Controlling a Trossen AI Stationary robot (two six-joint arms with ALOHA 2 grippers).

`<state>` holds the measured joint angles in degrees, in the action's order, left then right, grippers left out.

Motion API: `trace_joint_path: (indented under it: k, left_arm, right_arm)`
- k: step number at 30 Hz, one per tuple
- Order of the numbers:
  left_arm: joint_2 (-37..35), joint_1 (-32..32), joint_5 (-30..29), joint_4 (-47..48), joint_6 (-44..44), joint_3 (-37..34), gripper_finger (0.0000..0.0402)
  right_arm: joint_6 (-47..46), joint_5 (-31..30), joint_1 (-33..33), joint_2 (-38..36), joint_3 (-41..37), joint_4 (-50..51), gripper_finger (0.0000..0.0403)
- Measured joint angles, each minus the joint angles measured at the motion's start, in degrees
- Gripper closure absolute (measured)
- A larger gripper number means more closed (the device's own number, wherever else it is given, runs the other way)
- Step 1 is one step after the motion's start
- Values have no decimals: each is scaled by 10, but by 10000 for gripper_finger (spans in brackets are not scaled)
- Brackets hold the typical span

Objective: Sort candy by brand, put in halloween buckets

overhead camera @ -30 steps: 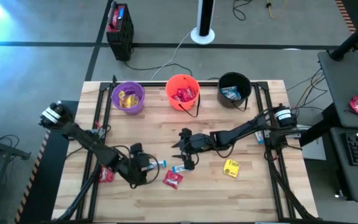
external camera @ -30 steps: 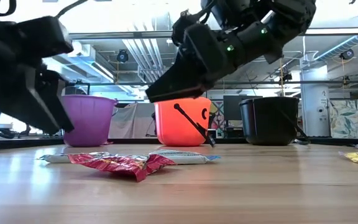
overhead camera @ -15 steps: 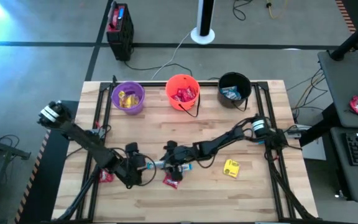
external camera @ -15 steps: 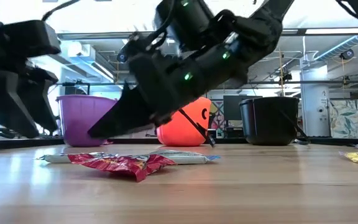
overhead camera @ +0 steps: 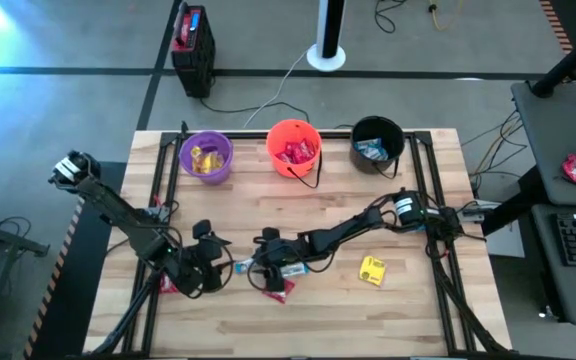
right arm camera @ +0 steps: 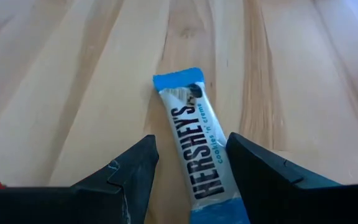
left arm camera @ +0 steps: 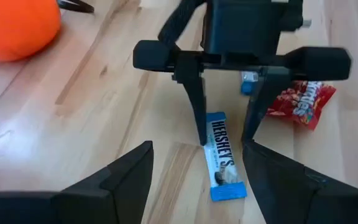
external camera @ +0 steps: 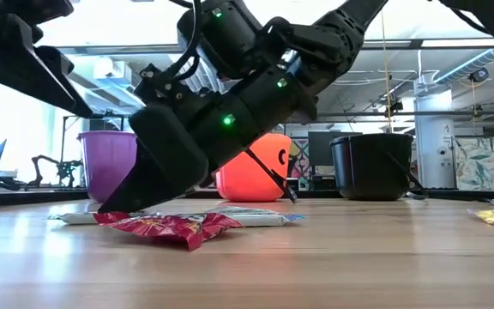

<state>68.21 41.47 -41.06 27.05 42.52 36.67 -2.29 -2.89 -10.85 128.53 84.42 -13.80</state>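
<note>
A blue-and-white Hershey's bar (overhead camera: 241,266) (right arm camera: 194,146) lies flat on the wooden table, left of centre. My right gripper (overhead camera: 261,268) (right arm camera: 190,140) (left arm camera: 225,134) is open and slants down over it, one finger on each side of the bar's end. Whether a fingertip touches the wrapper does not show. My left gripper (overhead camera: 213,266) (left arm camera: 197,149) is open, just left of the bar and above the table. A red packet (overhead camera: 276,290) (external camera: 165,227) lies beside the bar. The purple (overhead camera: 205,157), orange (overhead camera: 294,148) and black (overhead camera: 377,143) buckets stand in a row at the far edge, with candy inside.
A yellow packet (overhead camera: 371,270) lies right of centre. Another red packet (overhead camera: 168,284) lies under my left arm. Bare wood stretches between the candy and the buckets. Metal frame rails (overhead camera: 423,190) run along the table's left and right sides.
My right gripper has travelled toward the table's left edge and down, until its fingers straddle the Hershey's bar. My left gripper has drawn back toward the left edge and risen. The candy has stayed where it was.
</note>
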Motion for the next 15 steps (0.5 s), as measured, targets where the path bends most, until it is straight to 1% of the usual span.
trace_joint_path:
  k: [8, 15]
  left_arm:
    - [4, 1, 1, 6, 0, -1, 170]
    - [4, 1, 15, 8, 0, -1, 170]
  right_arm:
    - [46, -1, 3, -5, 3, 11, 206]
    - [78, 7, 15, -5, 3, 47, 211]
